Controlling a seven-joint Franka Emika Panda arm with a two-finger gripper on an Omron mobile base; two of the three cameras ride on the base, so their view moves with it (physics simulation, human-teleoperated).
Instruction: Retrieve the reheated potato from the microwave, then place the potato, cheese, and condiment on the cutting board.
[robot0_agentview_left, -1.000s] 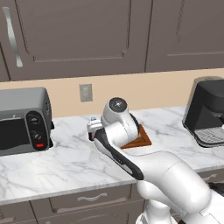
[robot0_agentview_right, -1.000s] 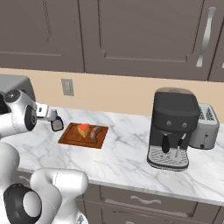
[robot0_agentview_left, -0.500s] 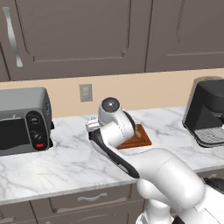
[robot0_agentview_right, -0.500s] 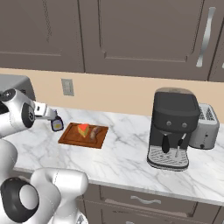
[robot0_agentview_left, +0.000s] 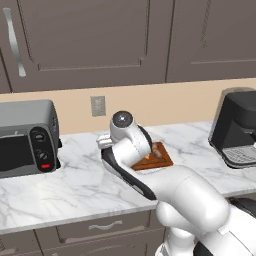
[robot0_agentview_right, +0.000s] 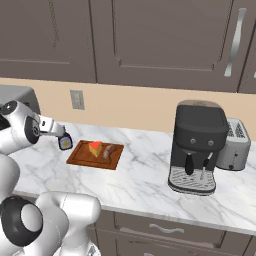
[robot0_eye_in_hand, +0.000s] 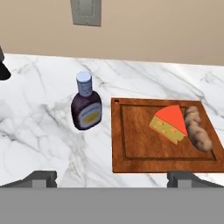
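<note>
Bare marble counter (robot0_eye_in_hand: 39, 144) left of the condiment (robot0_eye_in_hand: 86, 107). Condiment just beside the cutting board (robot0_eye_in_hand: 140, 159), whose near-left part lies free; cheese (robot0_eye_in_hand: 168, 124) and potato (robot0_eye_in_hand: 197, 132) fill its far right.

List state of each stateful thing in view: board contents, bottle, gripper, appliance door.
cutting board: flat on the counter, carrying the cheese and potato
cheese: on the board, beside the potato
potato: on the board, at its edge
condiment: capped, on the counter beside the board, not on it
gripper: open, empty, above the counter near the bottle and board
toaster oven: door closed
</note>
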